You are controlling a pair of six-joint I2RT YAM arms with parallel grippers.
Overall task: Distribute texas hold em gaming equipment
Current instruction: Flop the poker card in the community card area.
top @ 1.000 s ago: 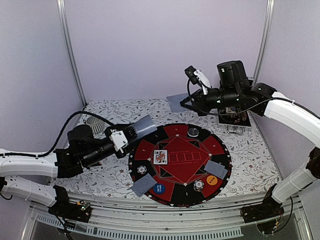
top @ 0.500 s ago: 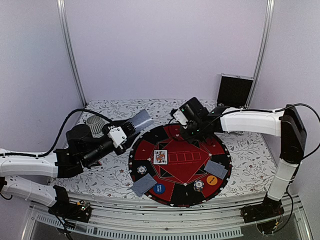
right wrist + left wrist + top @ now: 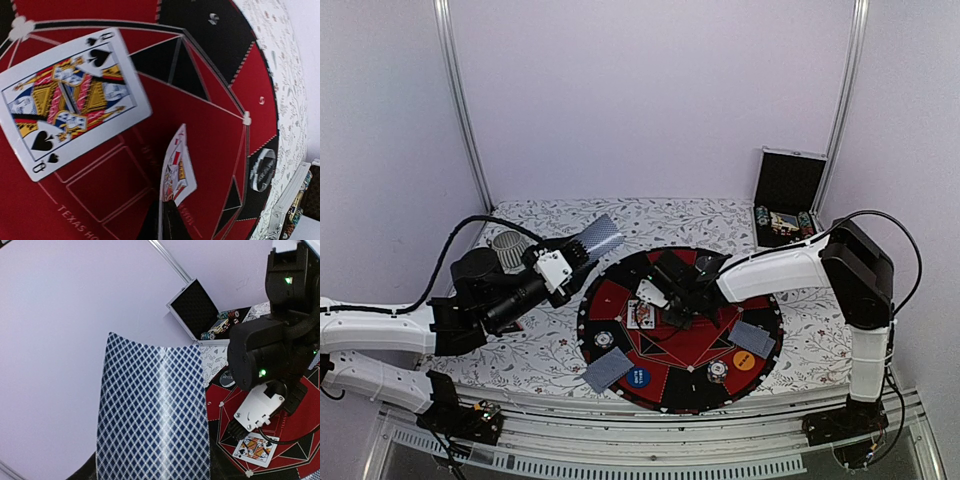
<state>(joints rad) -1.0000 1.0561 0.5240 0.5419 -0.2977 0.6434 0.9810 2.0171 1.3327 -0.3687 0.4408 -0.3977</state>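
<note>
With face-down grey-blue cards point(image 3: 608, 370), striped poker chips point(image 3: 718, 371) and blue and orange marker discs point(image 3: 638, 378) along the round red-and-black mat's point(image 3: 690, 335) near edge, you have one queen of spades point(image 3: 640, 314) face-up, your right fingers point(image 3: 170, 227) pinching a second face card point(image 3: 176, 172) over the mat's middle, and your left fingers point(image 3: 580, 253) gripping the blue-checked card stack point(image 3: 152, 410), so more board cards likely remain.

In its wrist view the right hand point(image 3: 161, 225) is cut off by the bottom edge, and its red face card point(image 3: 176, 172) turns so nearly edge-on that we cannot read it. The case point(image 3: 294, 202) is clipped at the corner. The left hand point(image 3: 575, 258) holds a checked-back card point(image 3: 152, 410) that runs off the bottom edge and hides the grip from that wrist's camera.
</note>
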